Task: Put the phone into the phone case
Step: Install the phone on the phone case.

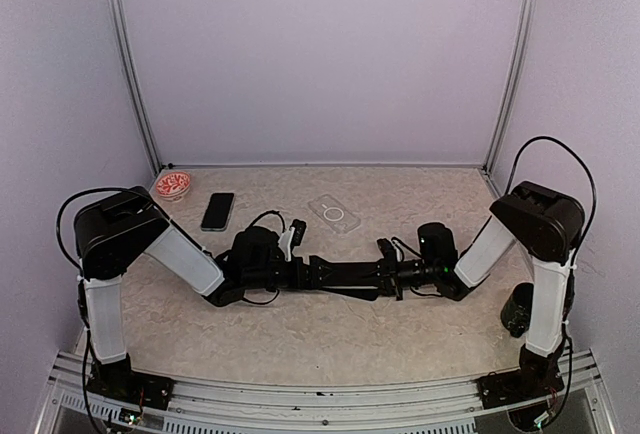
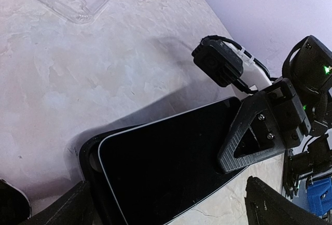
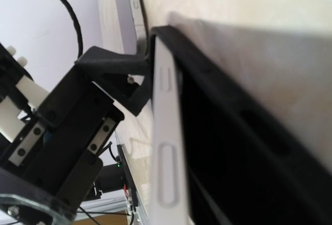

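Phone (image 2: 166, 168) is held screen-up at a tilt, partly in a black case (image 2: 88, 163), in the middle where both arms meet, its pale side edge showing above the case's wall. The left gripper (image 2: 168, 212) stands wide open, a finger on either side of the phone's near end, one close against the case. The right gripper (image 2: 228, 158) is closed, its tips gripping the far end of the phone. Further back lie a clear case (image 1: 335, 214), a second phone (image 1: 217, 211) and a red bowl (image 1: 173, 185).
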Controlling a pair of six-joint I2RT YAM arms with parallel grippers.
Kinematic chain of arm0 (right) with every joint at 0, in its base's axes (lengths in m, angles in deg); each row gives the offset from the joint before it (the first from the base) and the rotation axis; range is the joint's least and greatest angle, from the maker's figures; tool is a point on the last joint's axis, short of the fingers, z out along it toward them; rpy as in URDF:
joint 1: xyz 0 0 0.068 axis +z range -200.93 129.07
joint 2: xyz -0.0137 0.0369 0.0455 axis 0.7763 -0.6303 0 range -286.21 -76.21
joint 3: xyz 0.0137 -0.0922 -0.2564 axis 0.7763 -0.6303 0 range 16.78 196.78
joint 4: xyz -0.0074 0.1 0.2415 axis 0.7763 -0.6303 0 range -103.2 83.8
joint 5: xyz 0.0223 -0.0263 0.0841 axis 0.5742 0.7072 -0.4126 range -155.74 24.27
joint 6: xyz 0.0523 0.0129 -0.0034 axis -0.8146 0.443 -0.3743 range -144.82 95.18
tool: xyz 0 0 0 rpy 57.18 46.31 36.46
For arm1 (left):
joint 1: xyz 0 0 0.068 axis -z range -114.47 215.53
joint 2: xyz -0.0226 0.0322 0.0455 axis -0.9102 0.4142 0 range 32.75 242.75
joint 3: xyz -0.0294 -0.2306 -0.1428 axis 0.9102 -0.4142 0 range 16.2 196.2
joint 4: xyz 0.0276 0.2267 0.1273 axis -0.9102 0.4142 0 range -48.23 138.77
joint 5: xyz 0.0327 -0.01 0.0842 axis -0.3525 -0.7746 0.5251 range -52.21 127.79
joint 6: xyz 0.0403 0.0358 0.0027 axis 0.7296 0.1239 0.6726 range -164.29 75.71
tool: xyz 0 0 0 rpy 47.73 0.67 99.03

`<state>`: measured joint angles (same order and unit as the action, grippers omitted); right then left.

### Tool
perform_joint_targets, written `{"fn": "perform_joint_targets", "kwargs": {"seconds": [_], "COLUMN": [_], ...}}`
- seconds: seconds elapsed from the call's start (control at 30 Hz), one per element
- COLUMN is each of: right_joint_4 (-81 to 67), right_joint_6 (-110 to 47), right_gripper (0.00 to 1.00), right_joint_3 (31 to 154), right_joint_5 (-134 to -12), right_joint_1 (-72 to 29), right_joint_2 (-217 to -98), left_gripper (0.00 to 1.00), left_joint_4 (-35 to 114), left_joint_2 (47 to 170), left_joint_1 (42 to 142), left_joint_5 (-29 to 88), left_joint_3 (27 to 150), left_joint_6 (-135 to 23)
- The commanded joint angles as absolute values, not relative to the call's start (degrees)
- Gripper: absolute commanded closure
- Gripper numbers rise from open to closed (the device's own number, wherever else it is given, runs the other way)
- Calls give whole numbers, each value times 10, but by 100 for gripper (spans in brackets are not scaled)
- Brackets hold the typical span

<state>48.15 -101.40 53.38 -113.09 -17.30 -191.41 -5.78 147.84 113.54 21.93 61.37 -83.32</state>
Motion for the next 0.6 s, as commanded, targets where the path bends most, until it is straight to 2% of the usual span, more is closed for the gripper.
{"fn": "perform_joint_targets", "kwargs": {"seconds": [0.0, 0.57], "right_joint_4": [490, 421], "right_joint_6": [-1026, -991], "right_gripper": [100, 100], "right_joint_3": [549, 590], "right_joint_5": [-1115, -1116], "right_joint_1": [-168, -153], "right_joint_2": [-1928, -1937], "left_gripper": [1, 1], "left_joint_4": [-68, -64], "left_joint_2": [1495, 1492], "left_joint_1": [1145, 1147], "left_joint_5": [172, 162], "left_joint_3": [621, 625], "left_joint_6": [-841, -838]}}
